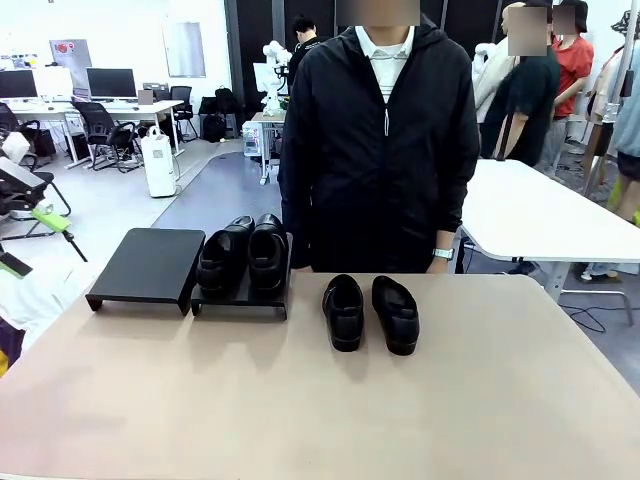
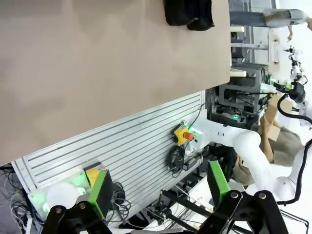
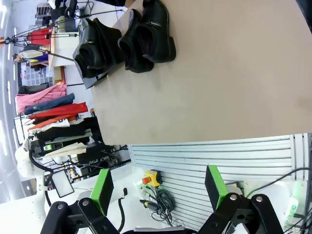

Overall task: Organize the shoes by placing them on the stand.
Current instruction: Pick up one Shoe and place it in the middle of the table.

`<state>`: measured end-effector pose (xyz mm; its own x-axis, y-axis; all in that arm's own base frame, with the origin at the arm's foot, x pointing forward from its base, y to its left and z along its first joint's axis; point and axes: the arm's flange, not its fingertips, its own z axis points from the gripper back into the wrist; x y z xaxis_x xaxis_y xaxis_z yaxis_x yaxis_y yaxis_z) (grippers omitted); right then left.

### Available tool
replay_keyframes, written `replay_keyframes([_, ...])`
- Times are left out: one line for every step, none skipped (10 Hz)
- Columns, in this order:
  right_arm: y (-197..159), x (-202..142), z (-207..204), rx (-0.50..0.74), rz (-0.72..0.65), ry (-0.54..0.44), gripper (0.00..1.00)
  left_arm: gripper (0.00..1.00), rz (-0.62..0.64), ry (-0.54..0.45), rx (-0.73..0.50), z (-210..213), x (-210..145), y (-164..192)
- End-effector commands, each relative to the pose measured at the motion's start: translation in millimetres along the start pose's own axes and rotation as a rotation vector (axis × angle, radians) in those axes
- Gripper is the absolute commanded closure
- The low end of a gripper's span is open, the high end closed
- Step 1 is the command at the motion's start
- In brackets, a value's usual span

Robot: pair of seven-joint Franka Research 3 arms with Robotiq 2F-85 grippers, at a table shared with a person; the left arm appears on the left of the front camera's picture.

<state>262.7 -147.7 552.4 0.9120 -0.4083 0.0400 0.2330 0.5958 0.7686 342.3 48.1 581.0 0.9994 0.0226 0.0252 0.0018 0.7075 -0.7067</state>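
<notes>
The bench (image 1: 480, 400) is big and tan. Its whole near half is bare, from the left edge to the right edge, so there is lots of room to move there. The right side is open too, up to the far right corner.

A person (image 1: 380, 150) in a black jacket stands close against the far edge, near the middle.

The stand (image 1: 148, 265) sits by the far edge, on the left half of the bench. It has two flat black parts, side by side. The left part is near the far left corner and its top is open. The right part (image 1: 240, 298) is full, with two shoes (image 1: 225, 255) on it, side by side and touching, toes facing the far edge.

Two more shoes (image 1: 343, 311) sit on the bench just right of the stand, near the far edge, in front of the person. There is a small gap between them. Their toes face the far edge too. A small strip of bare bench lies between them and the stand.

The left fingers (image 2: 101, 192) are spread wide with nothing in them. They hang off the bench, past its near edge, over a ribbed metal plate (image 2: 141, 146). The right fingers (image 3: 103, 190) are spread wide too and hold nothing. They also hang past the near edge, far from the shoes.
</notes>
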Motion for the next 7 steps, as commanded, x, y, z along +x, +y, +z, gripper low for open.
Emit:
replay_keyframes([1.6, 0.8, 0.8, 0.026, 0.021, -0.004, 0.00, 0.00, 0.010, 0.002, 0.000, 5.9, -1.9, 1.9])
replay_keyframes([1.6, 0.8, 0.8, 0.026, 0.021, -0.004, 0.00, 0.00, 0.010, 0.002, 0.000, 5.9, -1.9, 1.9])
replay_keyframes([1.6, 0.8, 0.8, 0.026, 0.021, -0.004, 0.00, 0.00, 0.010, 0.002, 0.000, 5.9, -1.9, 1.9])
replay_keyframes([1.6, 0.8, 0.8, 0.026, 0.021, -0.004, 0.00, 0.00, 0.010, 0.002, 0.000, 5.9, -1.9, 1.9])
replay_keyframes([1.6, 0.8, 0.8, 0.026, 0.021, -0.004, 0.00, 0.00, 0.010, 0.002, 0.000, 5.9, -1.9, 1.9])
replay_keyframes([1.6, 0.8, 0.8, 0.026, 0.021, -0.004, 0.00, 0.00, 0.010, 0.002, 0.000, 5.9, -1.9, 1.9])
replay_keyframes([0.0, 0.0, 0.0, 0.000, 0.000, 0.000, 0.00, 0.00, 0.010, 0.002, 0.000, 5.9, -1.9, 1.9])
